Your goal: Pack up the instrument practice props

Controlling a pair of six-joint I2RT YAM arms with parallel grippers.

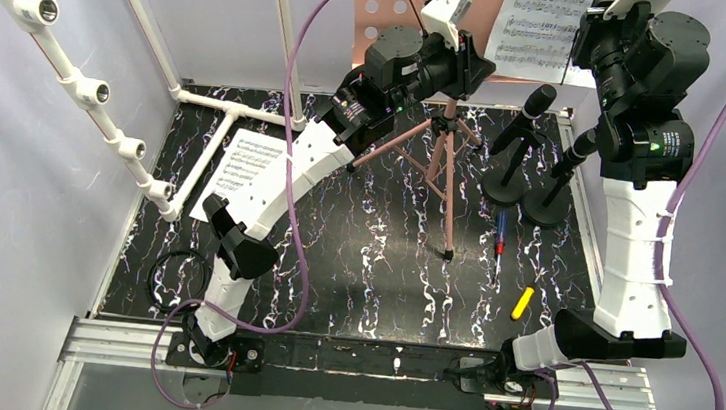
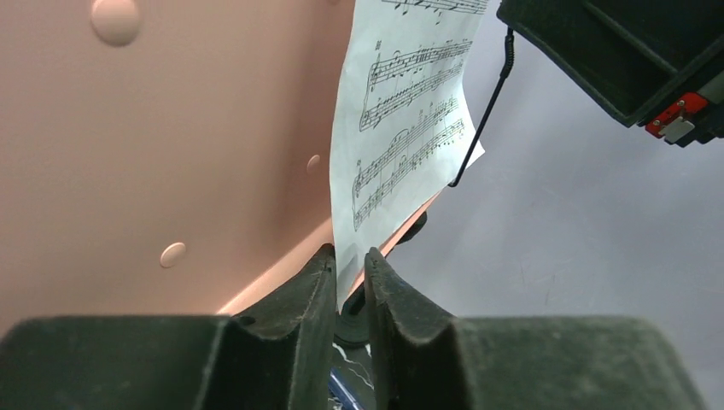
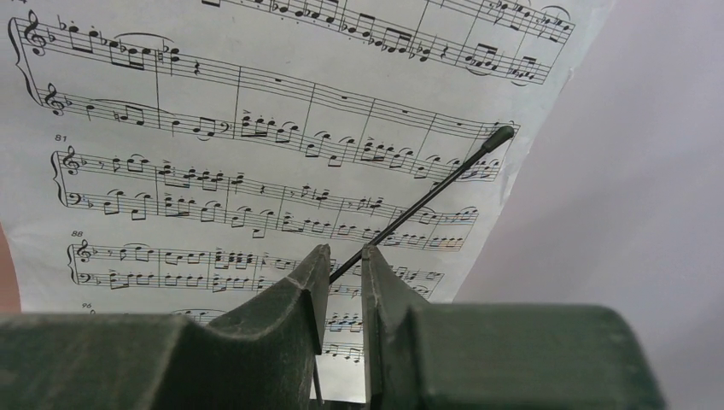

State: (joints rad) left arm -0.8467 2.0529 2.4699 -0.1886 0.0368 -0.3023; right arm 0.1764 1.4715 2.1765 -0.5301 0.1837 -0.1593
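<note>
1. fingers (image 2: 312,290) of the left gripper (image 2: 348,256) stand nearly together, with only a narrow slot between them. the bottom edge of a white sheet-music page (image 2: 401,111) drops into that slot. whether the pads actually clamp the paper cannot be told.
2. fingers (image 3: 307,282) of the right gripper (image 3: 344,252) are likewise close, with a thin gap. a black wire arm (image 3: 410,205) runs up out of this gap and lies across the face of the same page (image 3: 256,154). real pressure on the wire cannot be told.
3. behind the page is the salmon-pink perforated music desk (image 2: 171,154), and the page rests against it.
4. in the top view both grippers are raised at the far side. the left gripper is at the desk's lower edge, and the right one is at the page's right edge.
5. under the desk the thin pink tripod legs (image 1: 440,162) stand spread on the black marbled table (image 1: 374,256).
6. just right of the legs two black microphones (image 1: 519,130) (image 1: 573,155) stand on round bases, close together.
7. a second sheet-music page (image 1: 242,163) lies flat at the table's left, touching the white pipe frame (image 1: 98,94).
8. nearer the arms' bases lie a red-and-blue screwdriver (image 1: 499,240) and a yellow screwdriver (image 1: 522,302), and a black cable coil (image 1: 176,277) lies at the left.
</note>
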